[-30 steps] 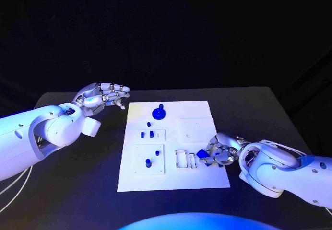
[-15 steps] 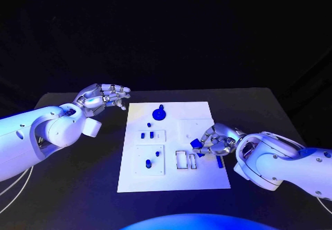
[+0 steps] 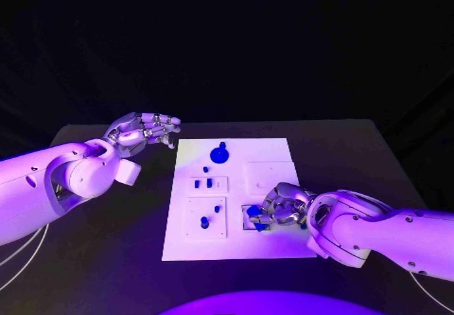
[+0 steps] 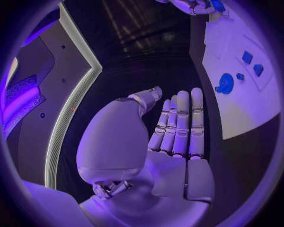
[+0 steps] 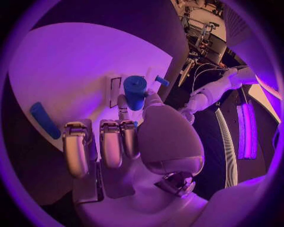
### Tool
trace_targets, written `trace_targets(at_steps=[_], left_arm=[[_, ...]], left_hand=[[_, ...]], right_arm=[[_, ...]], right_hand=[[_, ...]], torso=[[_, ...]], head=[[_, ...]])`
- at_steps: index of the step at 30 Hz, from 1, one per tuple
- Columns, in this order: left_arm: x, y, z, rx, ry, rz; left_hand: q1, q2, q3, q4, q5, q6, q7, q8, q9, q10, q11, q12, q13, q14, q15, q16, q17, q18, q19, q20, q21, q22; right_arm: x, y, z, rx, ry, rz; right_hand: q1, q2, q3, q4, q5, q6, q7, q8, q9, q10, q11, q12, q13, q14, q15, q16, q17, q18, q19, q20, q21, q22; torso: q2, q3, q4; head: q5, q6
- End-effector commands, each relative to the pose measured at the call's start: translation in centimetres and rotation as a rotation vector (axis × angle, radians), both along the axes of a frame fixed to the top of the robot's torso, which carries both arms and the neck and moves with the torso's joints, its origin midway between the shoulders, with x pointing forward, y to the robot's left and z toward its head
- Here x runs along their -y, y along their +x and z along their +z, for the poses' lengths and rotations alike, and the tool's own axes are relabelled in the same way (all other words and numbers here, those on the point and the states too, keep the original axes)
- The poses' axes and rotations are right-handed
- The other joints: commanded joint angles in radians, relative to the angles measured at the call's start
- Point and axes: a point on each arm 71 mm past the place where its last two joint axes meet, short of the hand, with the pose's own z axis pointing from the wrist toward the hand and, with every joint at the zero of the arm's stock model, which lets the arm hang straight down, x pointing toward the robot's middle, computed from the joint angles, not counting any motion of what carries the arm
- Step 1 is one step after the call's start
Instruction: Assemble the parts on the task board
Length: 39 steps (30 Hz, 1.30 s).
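Observation:
The white task board (image 3: 274, 147) lies mid-table. My right hand (image 3: 281, 206) is low over its near middle and pinches a blue part (image 3: 255, 213) between thumb and finger, just above the narrow slots (image 3: 248, 218). The right wrist view shows that blue part (image 5: 135, 91) as a short cylinder at the fingertips, beside the slots (image 5: 114, 92). A blue bar (image 5: 44, 120) lies flat on the board. A round blue part (image 3: 220, 155) stands at the far end, and small blue pieces (image 3: 201, 184) sit in the left plates. My left hand (image 3: 142, 131) hovers off the board's far left corner, fingers straight (image 4: 177, 127), holding nothing.
The black table (image 3: 113, 216) has bare room left of the board and along its right side (image 3: 350, 157). In the left wrist view the board (image 4: 248, 109) with the round blue part (image 4: 225, 83) lies beside the hand, and my right hand (image 4: 198, 5) shows far off.
My right hand has carried the blue part leftward from the board's near right area to the slots. The left hand has stayed in place.

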Motion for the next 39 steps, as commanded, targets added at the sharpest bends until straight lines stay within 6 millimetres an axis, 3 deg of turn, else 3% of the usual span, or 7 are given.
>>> trace_targets(at_steps=[1, 23, 27, 29, 31, 33, 39], left_arm=[[0.18, -0.04, 0.09, 0.002, -0.014, -0.011], [0.07, -0.05, 0.08, 0.0, -0.012, -0.009], [0.04, -0.05, 0.08, 0.0, -0.012, -0.008], [0.04, -0.06, 0.08, 0.0, -0.012, -0.008], [0.03, -0.06, 0.08, 0.0, -0.012, -0.008], [0.02, -0.06, 0.08, -0.001, -0.012, -0.008], [0.0, -0.06, 0.07, -0.001, -0.012, -0.007]], left_hand=[[-0.005, 0.003, -0.006, 0.002, -0.001, -0.007, 0.001, 0.005, -0.002, -0.006, 0.001, 0.006, -0.002, -0.002, 0.004, -0.006, -0.001, 0.014, 0.007, 0.0, -0.006, -0.001], [-0.005, 0.003, -0.006, 0.002, -0.001, -0.007, 0.001, 0.005, -0.002, -0.006, 0.001, 0.006, -0.002, -0.002, 0.004, -0.006, -0.001, 0.014, 0.007, 0.0, -0.006, -0.001], [-0.005, 0.003, -0.006, 0.002, -0.001, -0.007, 0.001, 0.005, -0.002, -0.006, 0.001, 0.006, -0.002, -0.002, 0.004, -0.006, -0.001, 0.014, 0.007, 0.0, -0.006, -0.001], [-0.005, 0.003, -0.006, 0.002, -0.001, -0.007, 0.001, 0.005, -0.002, -0.006, 0.001, 0.006, -0.002, -0.002, 0.004, -0.006, -0.001, 0.014, 0.007, 0.0, -0.006, -0.001], [-0.005, 0.003, -0.006, 0.002, -0.001, -0.007, 0.001, 0.005, -0.002, -0.006, 0.001, 0.006, -0.002, -0.002, 0.004, -0.006, -0.001, 0.014, 0.007, 0.0, -0.006, -0.001], [-0.005, 0.005, -0.007, 0.004, -0.001, -0.007, 0.001, 0.006, -0.002, -0.007, 0.001, 0.006, -0.002, -0.002, 0.004, -0.006, -0.001, 0.014, 0.008, 0.001, -0.008, -0.003], [-0.005, 0.005, -0.007, 0.004, -0.001, -0.007, 0.001, 0.006, -0.002, -0.007, 0.001, 0.006, -0.002, -0.002, 0.004, -0.006, -0.001, 0.014, 0.008, 0.001, -0.008, -0.003]], right_arm=[[-0.14, -0.08, -0.31, -0.007, -0.02, 0.021], [-0.69, 0.31, 0.06, 0.075, -0.018, 0.012], [-0.66, 0.34, -0.03, 0.072, -0.04, 0.021], [-0.68, 0.33, -0.08, 0.068, -0.053, 0.029], [-0.71, 0.32, -0.12, 0.067, -0.063, 0.037], [-0.73, 0.31, -0.14, 0.067, -0.073, 0.044], [-0.63, 0.32, -0.13, 0.078, -0.1, 0.06]], right_hand=[[-0.004, 0.007, -0.009, 0.0, -0.009, 0.034, -0.025, 0.024, 0.014, 0.081, -0.006, 0.005, 0.228, 0.095, -0.007, 0.007, 0.198, -0.007, 0.105, -0.005, 0.005, 0.263], [-0.069, 0.014, -0.051, 0.001, -0.049, 0.041, -0.029, 0.039, 0.022, 0.083, -0.01, 0.006, 0.232, 0.095, -0.01, 0.008, 0.203, -0.007, 0.105, -0.007, 0.005, 0.263], [-0.144, 0.017, -0.093, 0.002, -0.154, 0.041, -0.03, 0.051, 0.03, 0.083, -0.009, 0.004, 0.232, 0.095, -0.011, 0.007, 0.202, -0.007, 0.105, -0.008, 0.005, 0.263], [-0.211, -0.019, -0.11, 0.005, -0.245, 0.036, -0.028, 0.057, 0.035, 0.08, -0.009, -0.001, 0.228, 0.094, -0.01, 0.005, 0.196, -0.007, 0.105, -0.007, 0.005, 0.263], [-0.266, -0.05, -0.097, 0.003, -0.256, 0.031, -0.028, 0.061, 0.039, 0.079, -0.008, -0.004, 0.227, 0.093, -0.009, 0.004, 0.194, -0.007, 0.105, -0.007, 0.005, 0.263], [-0.328, -0.109, -0.083, 0.005, -0.257, 0.022, -0.026, 0.063, 0.042, 0.073, -0.007, -0.015, 0.218, 0.092, -0.009, 0.002, 0.19, -0.007, 0.105, -0.007, 0.005, 0.263], [-0.36, -0.157, -0.083, 0.007, -0.256, 0.013, -0.025, 0.066, 0.046, 0.067, -0.006, -0.026, 0.21, 0.091, -0.008, 0.0, 0.185, -0.007, 0.105, -0.007, 0.005, 0.263]], torso=[[0.0, -0.0001, 0.0006], [-0.001, -0.0009, -0.0001], [0.0, -0.001, -0.0002], [0.0, -0.001, -0.0002], [-0.001, -0.0006, -0.0003], [-0.001, -0.0002, -0.0004], [-0.001, 0.0, -0.0006]], head=[[0.002, -0.001], [0.008, 0.005], [0.007, 0.008], [0.007, 0.007], [0.007, 0.007], [0.007, 0.007], [0.006, 0.009]])
